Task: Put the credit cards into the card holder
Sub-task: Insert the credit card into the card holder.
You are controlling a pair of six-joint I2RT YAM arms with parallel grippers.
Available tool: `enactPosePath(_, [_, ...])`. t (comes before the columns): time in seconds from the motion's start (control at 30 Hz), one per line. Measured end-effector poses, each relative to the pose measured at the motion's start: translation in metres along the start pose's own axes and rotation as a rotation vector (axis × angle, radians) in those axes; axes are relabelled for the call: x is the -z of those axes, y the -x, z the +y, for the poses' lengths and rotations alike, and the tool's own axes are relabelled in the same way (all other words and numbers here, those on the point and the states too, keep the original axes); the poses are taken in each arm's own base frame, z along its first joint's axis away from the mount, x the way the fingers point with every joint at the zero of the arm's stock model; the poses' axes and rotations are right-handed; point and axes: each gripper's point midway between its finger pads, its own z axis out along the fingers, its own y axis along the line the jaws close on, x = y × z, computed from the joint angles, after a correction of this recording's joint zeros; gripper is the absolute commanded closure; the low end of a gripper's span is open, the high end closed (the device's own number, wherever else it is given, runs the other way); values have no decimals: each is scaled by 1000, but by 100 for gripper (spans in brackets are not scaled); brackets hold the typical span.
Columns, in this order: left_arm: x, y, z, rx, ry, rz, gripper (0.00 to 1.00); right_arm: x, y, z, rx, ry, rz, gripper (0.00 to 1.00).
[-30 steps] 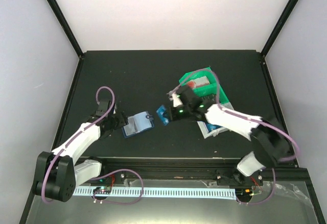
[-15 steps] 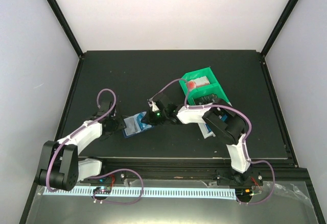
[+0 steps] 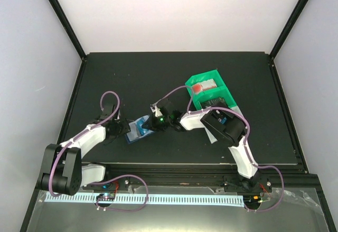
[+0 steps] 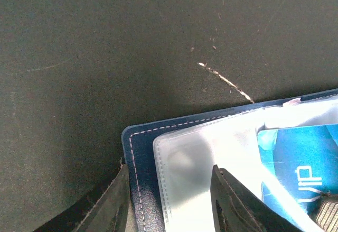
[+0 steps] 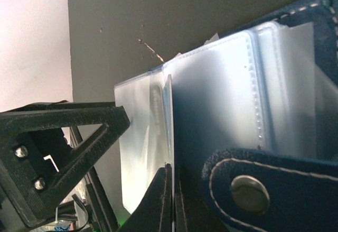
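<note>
Left of centre on the desk, the card holder lies open, with the left gripper spread across its corner. The right gripper pinches a credit card edge-on at a clear pocket's mouth. A skewed card could miss the slot, buckle the sleeve or shove the holder sideways.
</note>
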Motion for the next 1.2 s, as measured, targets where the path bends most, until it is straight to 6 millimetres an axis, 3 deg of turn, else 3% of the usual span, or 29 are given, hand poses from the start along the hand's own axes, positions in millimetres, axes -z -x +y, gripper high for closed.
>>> enactPosePath(0.23, [0, -1, -2, 0, -14, 8, 59, -7, 4, 8, -3, 39, 0, 97])
enactPosePath(0.63, [-2, -7, -15, -34, -91, 48, 59, -19, -8, 13, -12, 41, 29, 96])
enactPosePath(0.87, [-3, -7, -19, -33, -112, 55, 59, -19, -9, 6, 18, 10, 33, 81])
enactPosePath(1.0, [-3, -8, -19, -33, -113, 58, 70, -18, -9, 9, 51, 16, 35, 73])
enactPosePath(1.2, [-3, -11, -17, -33, -111, 65, 71, -12, -8, 12, 82, -8, 23, 65])
